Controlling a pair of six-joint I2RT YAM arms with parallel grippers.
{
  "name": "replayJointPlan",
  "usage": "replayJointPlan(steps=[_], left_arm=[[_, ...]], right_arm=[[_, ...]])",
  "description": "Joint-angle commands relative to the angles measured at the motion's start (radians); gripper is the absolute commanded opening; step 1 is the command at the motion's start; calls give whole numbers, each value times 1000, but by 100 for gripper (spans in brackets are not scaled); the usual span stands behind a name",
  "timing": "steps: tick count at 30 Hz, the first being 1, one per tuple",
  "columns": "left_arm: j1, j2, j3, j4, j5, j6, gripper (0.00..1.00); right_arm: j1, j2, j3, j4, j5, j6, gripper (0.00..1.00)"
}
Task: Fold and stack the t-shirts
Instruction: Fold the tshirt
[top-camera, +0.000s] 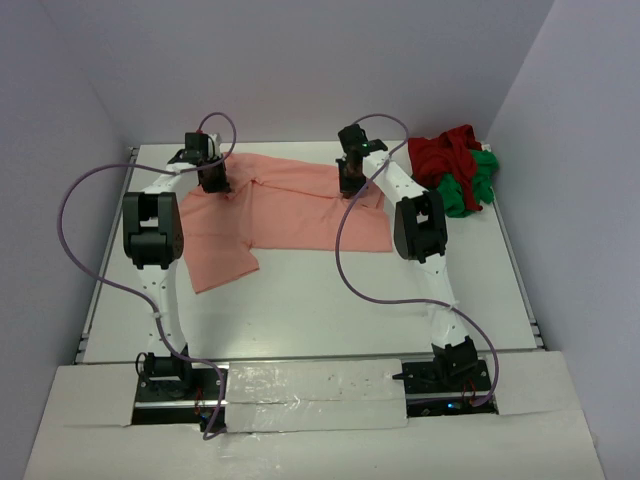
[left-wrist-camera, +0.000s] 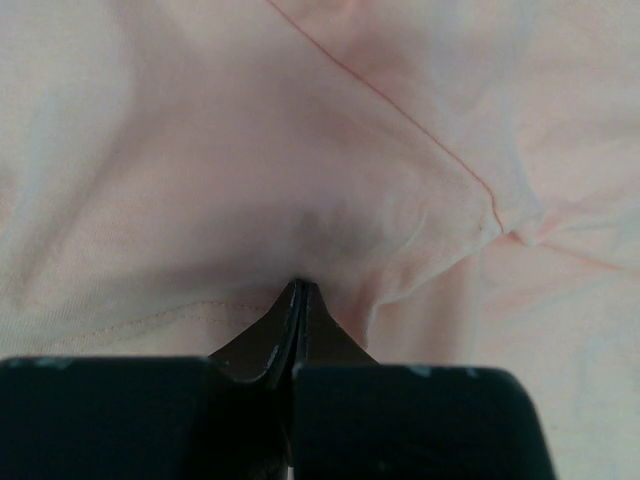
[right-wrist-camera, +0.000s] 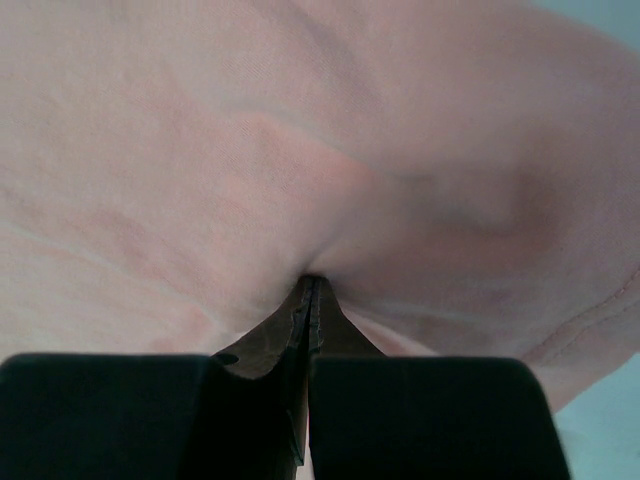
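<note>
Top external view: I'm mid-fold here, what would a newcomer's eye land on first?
The salmon-pink t-shirt spread across the far half of the table, with the left gripper and right gripper both shut on pinches of its cloth near the far edge. Next, the dark red t-shirt and bright green t-shirt lying crumpled together in the far right corner, unfolded.

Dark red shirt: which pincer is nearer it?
Right. The right pincer pinches the salmon-pink shirt just left of the dark red shirt; the left pincer is farther left.
</note>
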Motion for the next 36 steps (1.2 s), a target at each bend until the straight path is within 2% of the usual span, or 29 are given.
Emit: replayJointPlan(steps=[1,5,15,21,25,29,36], left_arm=[[-18,85,59,-82,-4,-23,0],[-18,162,188,-137,2,-38,0],[-20,191,271,-146,-24,-28,0],[-6,133,179,-125,-61,22,0],[9,99,118,-117,-58,45,0],[23,82,90,-129,-61,65,0],[36,44,52,-125,-44,81,0]], right_arm=[[7,80,119,-45,42,15,0],[-4,137,177,-42,45,26,0],[-33,123,231,39,96,32,0],[-98,121,265,-10,91,38,0],[-114,86,228,-32,114,5,0],[-141,74,209,-39,152,-29,0],[-171,60,168,-47,128,-40,0]])
